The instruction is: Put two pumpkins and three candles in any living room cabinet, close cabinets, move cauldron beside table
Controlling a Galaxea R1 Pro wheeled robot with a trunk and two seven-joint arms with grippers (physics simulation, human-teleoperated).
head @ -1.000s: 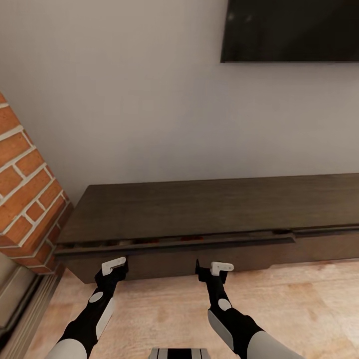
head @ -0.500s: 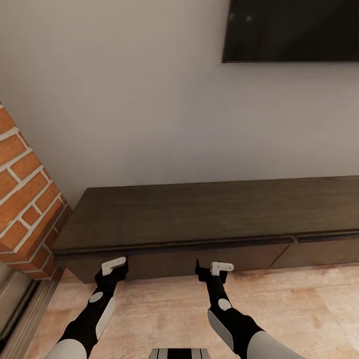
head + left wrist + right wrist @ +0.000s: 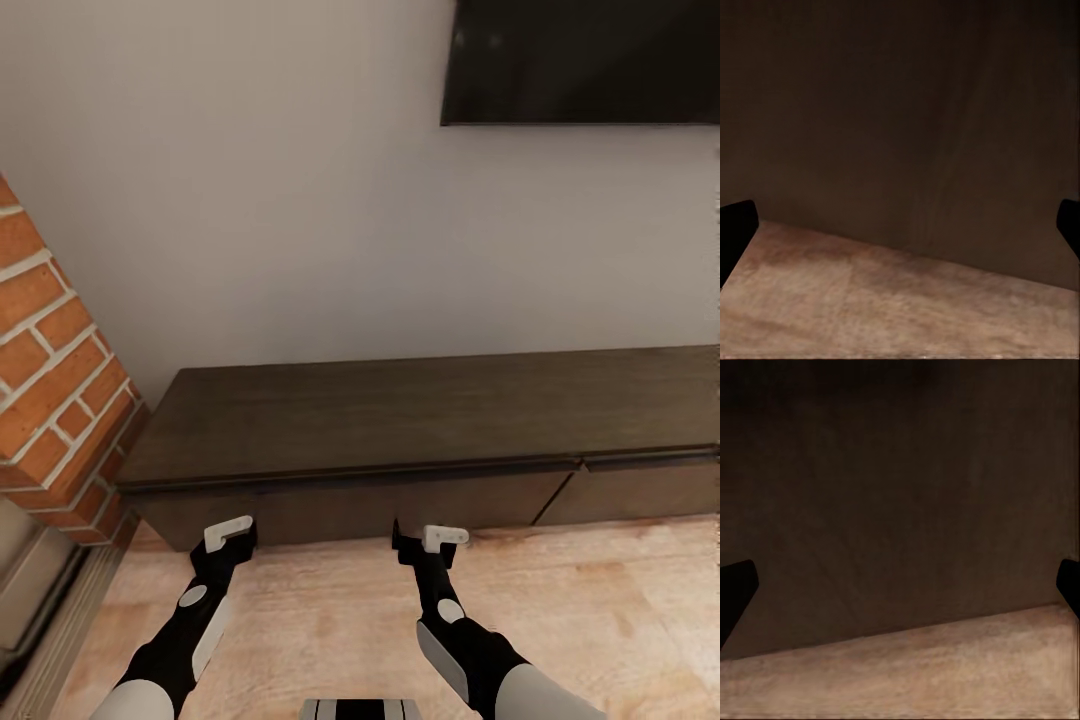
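Both claws spread wide, facing cabinet [image 3: 400, 430] front.

Both arms stretched forward and low, side by side, forearms black with white shells; left gripper [image 3: 231, 533] and right gripper [image 3: 428, 541] level with each other and well apart; in each wrist view, black fingertips [image 3: 735, 225] [image 3: 736, 582] sit at opposite edges of the picture, jaws spread wide; nothing held between them.
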